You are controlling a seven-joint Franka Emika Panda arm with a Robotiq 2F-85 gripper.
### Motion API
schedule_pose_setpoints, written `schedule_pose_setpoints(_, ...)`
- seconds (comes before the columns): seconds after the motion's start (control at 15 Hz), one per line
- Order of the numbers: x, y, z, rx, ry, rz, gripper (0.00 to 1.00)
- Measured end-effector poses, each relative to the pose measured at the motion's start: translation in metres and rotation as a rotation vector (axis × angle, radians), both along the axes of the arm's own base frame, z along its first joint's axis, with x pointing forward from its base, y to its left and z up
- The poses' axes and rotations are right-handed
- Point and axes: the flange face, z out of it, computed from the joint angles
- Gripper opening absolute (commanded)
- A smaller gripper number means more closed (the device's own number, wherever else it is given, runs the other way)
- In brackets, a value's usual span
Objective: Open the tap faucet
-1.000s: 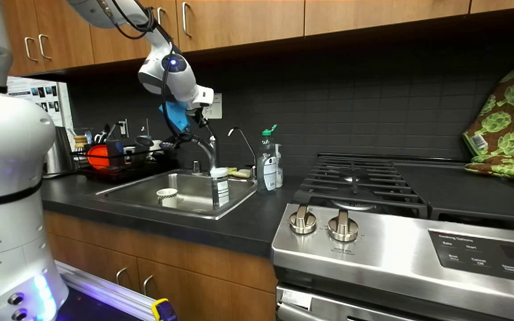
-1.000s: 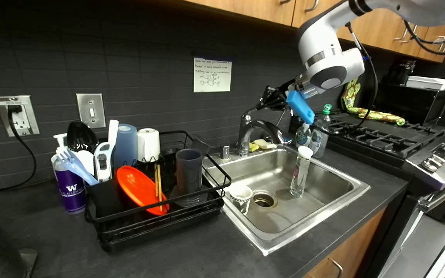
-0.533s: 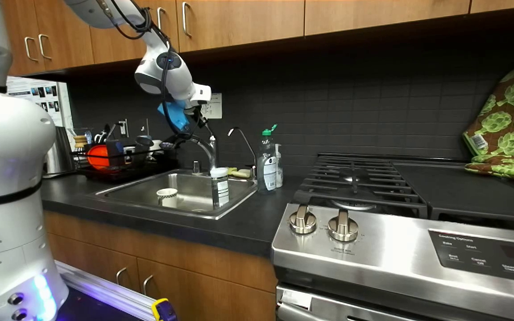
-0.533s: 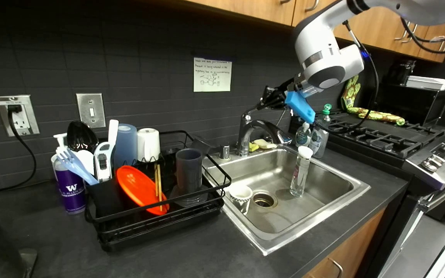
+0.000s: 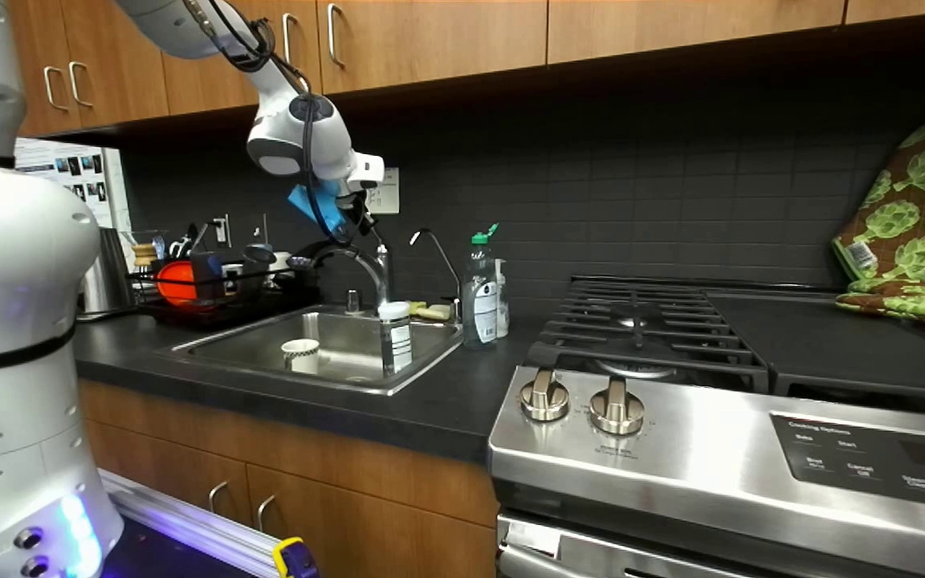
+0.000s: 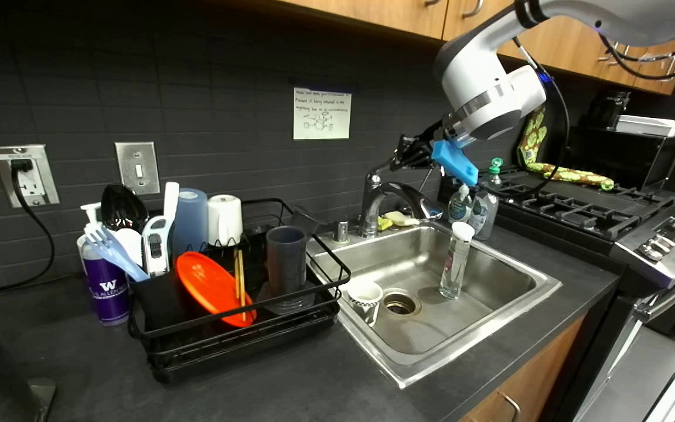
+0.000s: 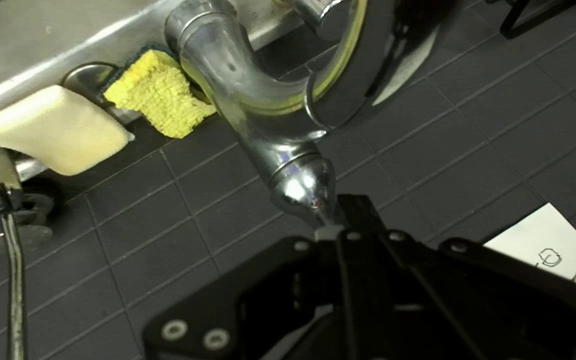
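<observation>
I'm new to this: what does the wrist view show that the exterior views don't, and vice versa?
Only the wrist view shows a small red spot on the tap.
Seen in both exterior views but not the wrist view: the white cup and clear bottle in the sink, and the stove.
All share the tap, the yellow sponge, the wall note, cut off in the wrist view, and the robot's fingers near the tap's top.

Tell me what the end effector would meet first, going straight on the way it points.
Probably the tap faucet, at its top handle, which shows right by the end effector in the wrist view. Depth is unclear; they may be touching.
</observation>
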Motion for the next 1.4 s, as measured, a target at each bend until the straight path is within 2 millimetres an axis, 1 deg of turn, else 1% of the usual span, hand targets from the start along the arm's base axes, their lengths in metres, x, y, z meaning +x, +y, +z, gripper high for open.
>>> schedule_pose_setpoints(0.47,0.0022,-0.0005,0.0013,-0.02,0.009,0.004,0.0)
schedule_pose_setpoints(1.07,0.0002,0.0076,0.0024,-0.068,-0.007,-0.032,0.0)
schedule_pose_setpoints(1.4,-0.0007,0.0087,0.0032,-0.074,-0.011,-0.043,0.0)
